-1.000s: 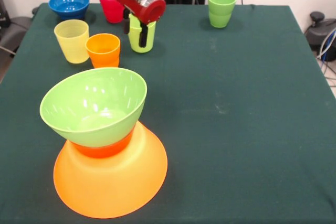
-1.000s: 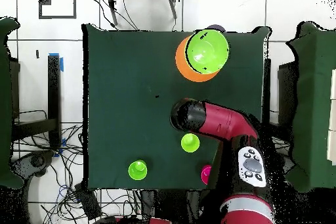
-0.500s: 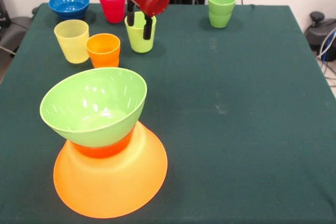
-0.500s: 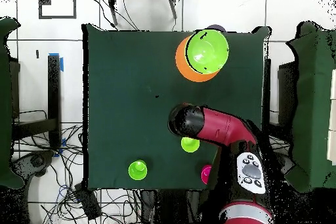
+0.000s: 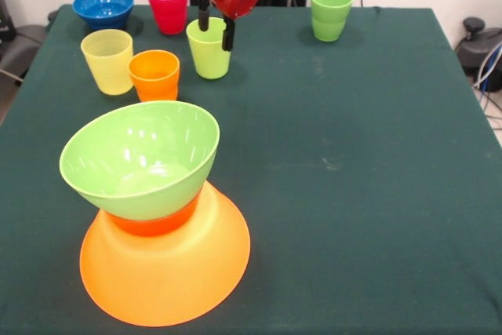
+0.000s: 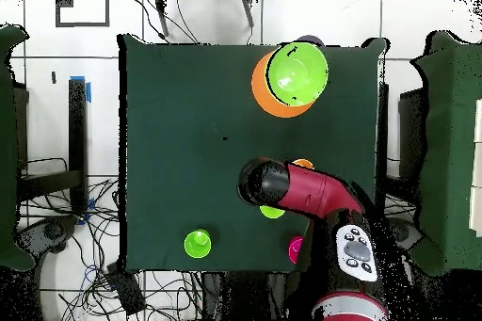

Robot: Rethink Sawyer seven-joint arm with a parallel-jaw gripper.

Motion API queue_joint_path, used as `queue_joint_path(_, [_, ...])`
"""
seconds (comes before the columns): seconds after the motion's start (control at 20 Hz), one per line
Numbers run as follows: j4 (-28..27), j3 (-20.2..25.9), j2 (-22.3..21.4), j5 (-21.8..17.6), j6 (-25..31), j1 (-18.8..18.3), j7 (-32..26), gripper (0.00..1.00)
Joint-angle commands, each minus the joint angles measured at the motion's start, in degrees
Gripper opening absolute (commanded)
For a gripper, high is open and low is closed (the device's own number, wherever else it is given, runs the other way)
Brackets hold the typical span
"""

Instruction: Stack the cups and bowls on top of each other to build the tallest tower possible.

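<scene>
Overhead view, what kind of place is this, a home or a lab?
Probably a robotics lab or test room: a table covered in dark green cloth stands on a tiled floor, loose cables trail around it, and a red robot arm reaches over it.

Glossy red arm with black joint collars, grey button panel, black-fingered end effector

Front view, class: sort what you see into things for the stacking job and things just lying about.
For the job:
- tower
- lime cup
- yellow cup
- orange cup
- red cup
- green cup
- blue bowl
- gripper

Lying about:
- cables beside the table
</scene>
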Motion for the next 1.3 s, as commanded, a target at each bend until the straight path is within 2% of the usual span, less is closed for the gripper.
queue_joint_path(0.05, [3.9, 3.2, 2.6, -0.2, -3.6, 0.8, 4.8, 1.00])
queue_joint_path(0.8, [1.2, 3.2, 8.8, -0.3, -9.6, 0.9, 5.9, 1.00])
queue_joint_path(1.3, [0.6, 3.0, 10.0, 0.2, -10.8, 0.9, 5.2, 1.00])
